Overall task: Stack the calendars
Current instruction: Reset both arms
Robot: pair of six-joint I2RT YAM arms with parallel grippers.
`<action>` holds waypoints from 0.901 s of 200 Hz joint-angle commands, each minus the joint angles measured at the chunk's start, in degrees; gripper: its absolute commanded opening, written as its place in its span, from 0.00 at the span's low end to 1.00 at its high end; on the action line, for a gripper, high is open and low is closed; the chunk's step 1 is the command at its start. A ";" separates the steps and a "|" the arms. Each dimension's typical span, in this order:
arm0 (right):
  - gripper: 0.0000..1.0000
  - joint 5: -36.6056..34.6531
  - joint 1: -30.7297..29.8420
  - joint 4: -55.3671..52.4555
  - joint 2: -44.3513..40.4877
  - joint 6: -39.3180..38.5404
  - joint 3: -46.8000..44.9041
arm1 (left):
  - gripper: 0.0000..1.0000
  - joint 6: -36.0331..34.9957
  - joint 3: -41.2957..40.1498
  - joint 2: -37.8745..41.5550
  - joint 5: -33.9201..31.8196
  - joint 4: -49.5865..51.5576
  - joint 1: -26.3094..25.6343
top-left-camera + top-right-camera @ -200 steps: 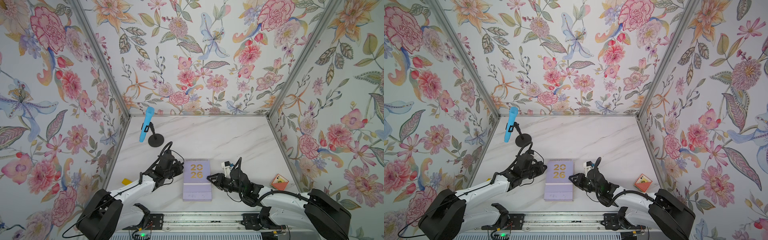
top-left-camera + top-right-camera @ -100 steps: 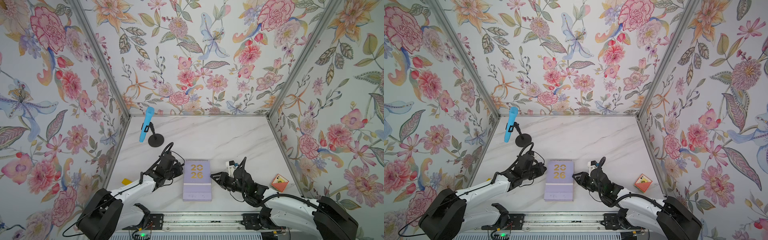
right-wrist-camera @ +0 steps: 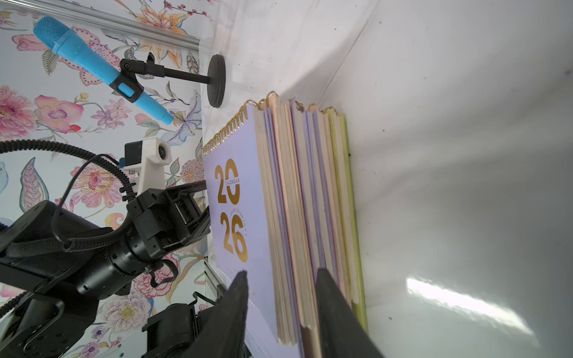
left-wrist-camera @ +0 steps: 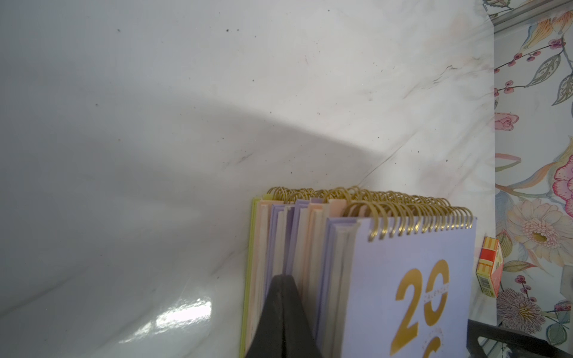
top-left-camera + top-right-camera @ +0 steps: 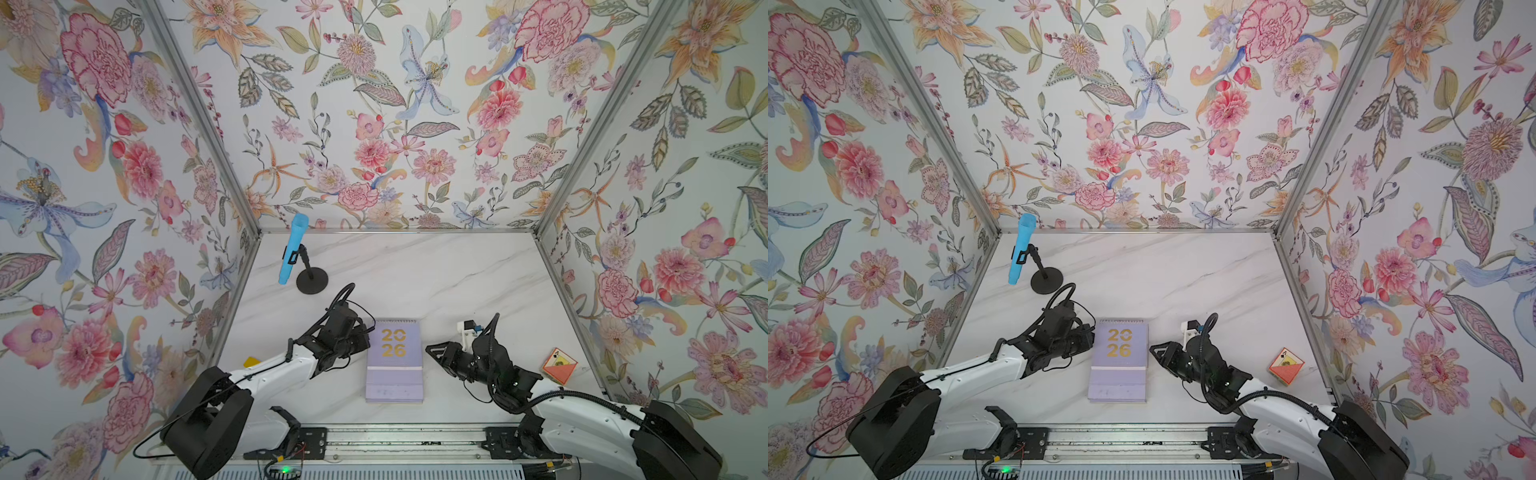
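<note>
The calendars (image 5: pixel 394 361) (image 5: pixel 1119 361) lie in one pile at the table's near centre, a lilac one with gold "2026" on top. The wrist views show the pile's edges: lilac, peach and yellow-green layers (image 4: pixel 412 279) (image 3: pixel 235 198) with gold spirals. My left gripper (image 5: pixel 368 338) (image 5: pixel 1091 338) is shut, its tip (image 4: pixel 280 277) against the pile's left side. My right gripper (image 5: pixel 430 351) (image 5: pixel 1154 350) is open just off the pile's right side, its two fingers spread in front of the layers (image 3: pixel 282 272) and holding nothing.
A blue microphone (image 5: pixel 293 249) on a black round-foot stand (image 5: pixel 311 280) is at the back left. An orange card box (image 5: pixel 559 365) lies near the right wall, a small yellow block (image 5: pixel 251 360) by the left wall. The arms' rail (image 5: pixel 395 440) runs along the front.
My right gripper has drawn back a little to the right, away from the pile, and its jaws have spread slightly. The left gripper and the pile have stayed put.
</note>
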State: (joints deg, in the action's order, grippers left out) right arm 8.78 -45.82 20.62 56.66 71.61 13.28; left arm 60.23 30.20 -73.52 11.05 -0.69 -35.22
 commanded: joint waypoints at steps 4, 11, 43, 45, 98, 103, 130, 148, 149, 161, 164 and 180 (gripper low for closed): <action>0.38 0.97 0.92 -1.16 -1.28 -0.64 -0.73 | 0.00 -1.31 2.25 -0.40 -2.31 2.06 -0.72; 0.38 1.13 1.21 -1.50 -1.54 -0.73 -0.72 | 0.00 -1.55 2.43 -0.18 -2.75 2.62 -0.66; 0.39 2.03 3.71 -6.01 -3.48 -3.02 0.25 | 0.00 -2.91 3.06 2.00 -3.50 3.83 0.85; 0.39 2.01 3.96 -6.51 -3.66 -3.25 0.43 | 0.00 -2.96 3.14 2.27 -3.49 3.78 1.05; 0.59 7.42 16.47 -15.75 -7.34 -9.50 2.95 | 0.60 -10.20 8.00 5.67 -1.93 9.53 10.72; 0.62 8.06 17.85 -16.39 -7.51 -10.36 3.26 | 0.70 -11.17 8.62 5.68 -1.70 10.22 11.95; 0.76 11.50 24.75 -20.00 -7.00 -15.63 5.73 | 1.00 -16.10 12.24 5.69 -1.29 13.47 18.42; 0.89 12.62 28.73 -21.36 -6.08 -18.86 7.63 | 1.00 -19.39 14.00 6.17 -2.40 13.44 22.43; 0.89 12.65 28.92 -21.38 -5.97 -19.05 7.77 | 1.00 -19.64 14.05 6.22 -2.59 13.31 22.59; 0.99 13.02 31.12 -22.06 -4.89 -21.15 9.09 | 1.00 -23.41 14.41 7.06 -5.22 10.99 23.99; 0.99 13.03 31.74 -22.16 -4.63 -21.69 9.46 | 1.00 -24.58 14.18 7.31 -5.88 10.11 24.19; 0.99 12.82 34.49 -22.88 -2.73 -25.06 11.50 | 1.00 -30.27 11.21 9.62 -10.57 2.54 25.36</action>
State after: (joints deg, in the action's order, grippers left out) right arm 20.21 -14.44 0.56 51.92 53.47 21.32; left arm 40.84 42.85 -67.44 7.29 9.08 -11.20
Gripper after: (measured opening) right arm 0.992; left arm 0.999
